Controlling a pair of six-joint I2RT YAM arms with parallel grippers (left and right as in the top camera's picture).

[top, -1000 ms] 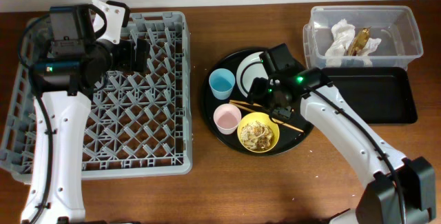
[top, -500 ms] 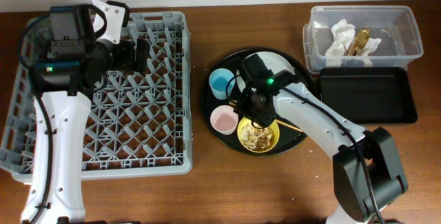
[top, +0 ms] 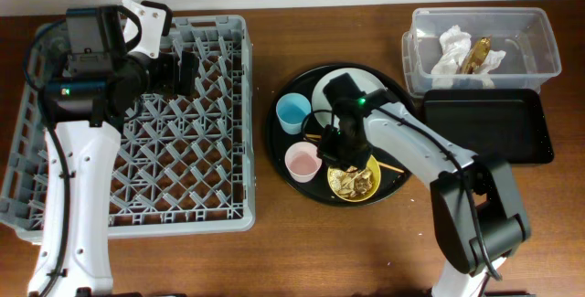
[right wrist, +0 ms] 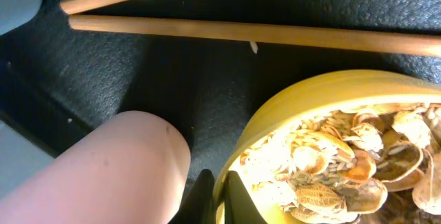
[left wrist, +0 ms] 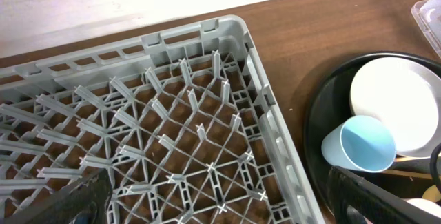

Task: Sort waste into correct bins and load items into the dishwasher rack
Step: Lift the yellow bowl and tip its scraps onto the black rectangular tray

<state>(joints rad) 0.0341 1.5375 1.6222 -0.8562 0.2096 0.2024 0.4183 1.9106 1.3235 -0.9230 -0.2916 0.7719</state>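
Big move from the right gripper (right wrist: 216, 198): a second ago up over the far right of the round black tray (right wrist: 138, 79), half a second ago sweeping across its middle, now down on the yellow bowl (right wrist: 324, 86); fingertips (right wrist: 200, 198) astride the rim in the wrist view, one outside, one inside, close enough together to read as a pinch on that rim; bowl nudged a touch rightward since the last look, so contact very likely made. Suggests the scrap-emptying step is just starting, with shells and crumbs heaped inside and nothing tipped out yet. Just left of those fingers, the pink cup (right wrist: 103, 169); beyond the fingertips, the chopsticks (right wrist: 241, 32) flat on the tray; further out, blue cup (top: 293, 112) and white plate (left wrist: 396, 100). No change from the left gripper (left wrist: 220, 200): fingers flung wide, holding nothing, hanging over the far part of the grey dishwasher rack (left wrist: 227, 27), nothing loaded there as far as seen. Now the tally: one bowl, two cups, one plate, two chopsticks, one round tray, one rack; well off to the working gripper's right, one clear bin (top: 554, 55) with crumpled white paper and a golden-brown scrap inside, and one black rectangular tray (top: 489, 128) just beside it.
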